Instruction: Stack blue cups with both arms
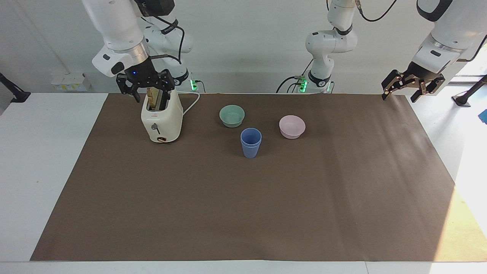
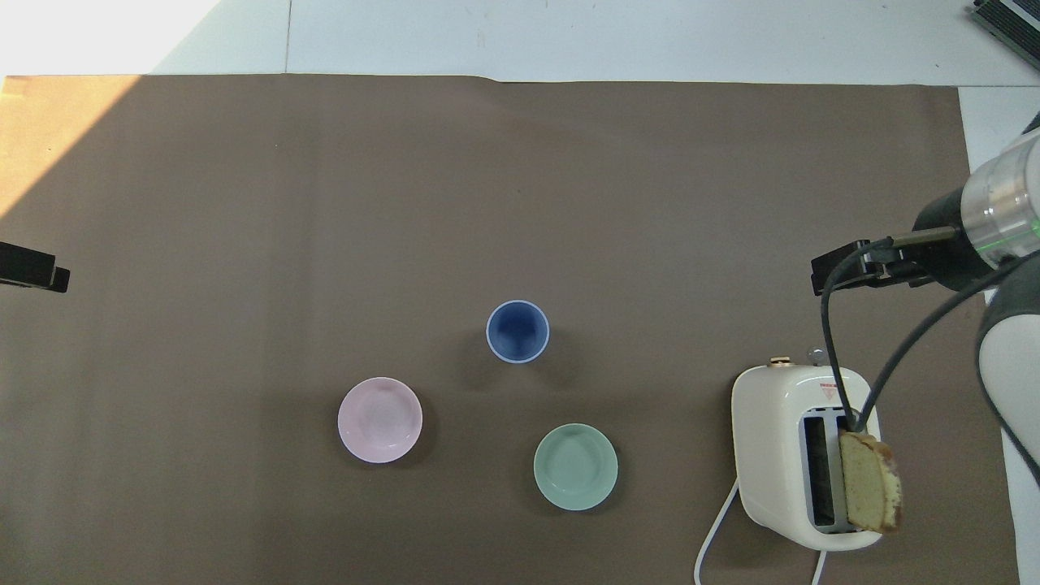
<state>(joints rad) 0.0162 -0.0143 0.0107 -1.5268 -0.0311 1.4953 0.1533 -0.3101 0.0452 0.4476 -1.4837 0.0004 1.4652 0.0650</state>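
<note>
Two grippers hang up in the air about midway out over the table: the right gripper [image 1: 145, 84] out past the toaster's lever end, fingers spread and holding nothing; the left gripper [image 1: 412, 84] by the middle of the brown mat's [image 1: 243, 213] side, fingers also spread. Nearer the robots sit the mint bowl [image 1: 232, 115] and pink bowl [image 1: 292, 126], then the blue cups [image 1: 250, 142], nested upright, farther from the robots than both.
</note>
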